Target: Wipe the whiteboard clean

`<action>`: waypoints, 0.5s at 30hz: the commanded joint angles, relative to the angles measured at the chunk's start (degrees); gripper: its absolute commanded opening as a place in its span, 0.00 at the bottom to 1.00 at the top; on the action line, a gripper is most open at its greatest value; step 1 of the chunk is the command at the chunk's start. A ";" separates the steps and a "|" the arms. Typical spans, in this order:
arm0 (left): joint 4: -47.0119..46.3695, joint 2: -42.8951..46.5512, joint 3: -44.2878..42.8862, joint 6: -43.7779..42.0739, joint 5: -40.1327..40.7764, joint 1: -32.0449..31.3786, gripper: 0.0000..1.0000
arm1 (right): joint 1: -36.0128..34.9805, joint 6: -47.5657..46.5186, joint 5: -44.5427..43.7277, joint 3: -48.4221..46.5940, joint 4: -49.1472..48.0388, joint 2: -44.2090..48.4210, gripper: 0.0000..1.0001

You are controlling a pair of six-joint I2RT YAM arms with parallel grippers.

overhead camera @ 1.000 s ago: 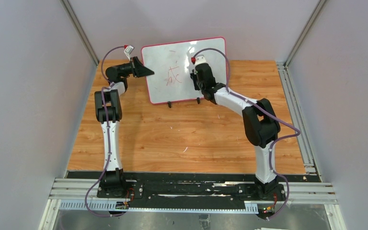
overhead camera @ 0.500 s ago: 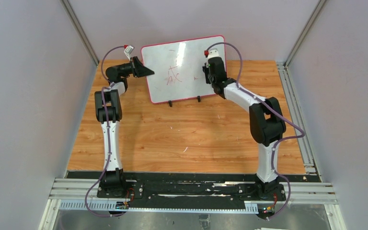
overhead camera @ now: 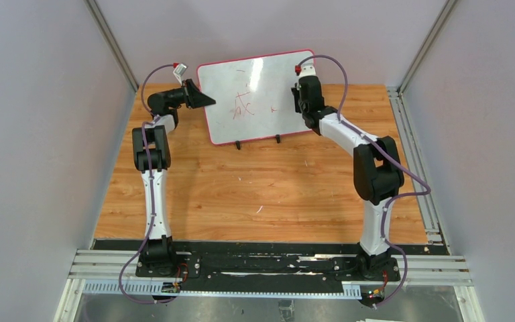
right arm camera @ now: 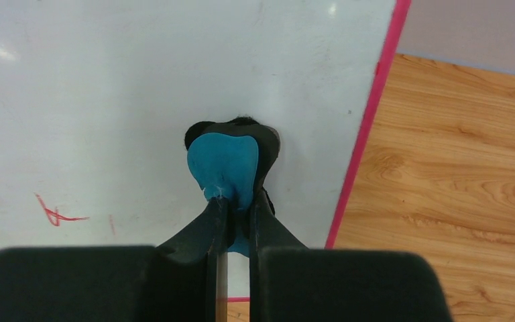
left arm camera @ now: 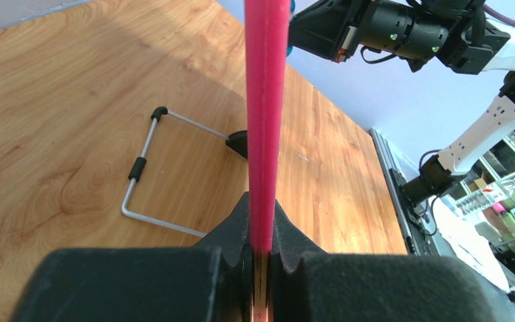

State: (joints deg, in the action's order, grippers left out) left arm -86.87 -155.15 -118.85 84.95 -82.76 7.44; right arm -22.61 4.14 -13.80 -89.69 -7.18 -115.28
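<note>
The whiteboard [overhead camera: 258, 90], glossy white with a red-pink frame, stands tilted on two black feet at the back of the table. A red handwritten character [overhead camera: 243, 106] sits left of its middle, with a small red mark [right arm camera: 57, 215] further right. My left gripper [overhead camera: 203, 99] is shut on the board's left edge, seen as the pink frame [left arm camera: 265, 100] between the jaws. My right gripper [overhead camera: 300, 86] is shut on the blue-and-black eraser [right arm camera: 224, 164] and presses it against the board near its right edge.
The board's wire stand [left arm camera: 144, 171] rests on the wooden table [overhead camera: 261, 188] behind the board. Grey walls enclose the table on the left, back and right. A metal rail [overhead camera: 412, 154] runs along the table's right side.
My right gripper has swept the eraser from the board's middle-right up and right to the right edge. A small red mark is still there. The left arm has not moved.
</note>
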 commanded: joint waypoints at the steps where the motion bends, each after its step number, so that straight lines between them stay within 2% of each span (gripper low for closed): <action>1: -3.48 -2.52 -0.86 -2.42 -2.58 0.98 0.00 | -4.35 2.03 0.32 -3.39 0.35 -0.59 0.01; 10: -3.47 -2.35 -0.58 -2.59 -2.58 0.92 0.00 | -13.03 4.65 0.23 -8.51 0.15 -6.77 0.01; 15: -3.48 -2.35 -0.53 -2.59 -2.56 0.93 0.00 | -13.95 5.37 -0.79 -11.30 0.87 -10.47 0.01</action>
State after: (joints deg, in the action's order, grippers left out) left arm -86.89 -155.15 -118.85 84.90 -82.81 7.53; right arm -36.67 7.81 -13.13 -98.37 -6.94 -122.96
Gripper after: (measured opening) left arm 0.084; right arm 0.079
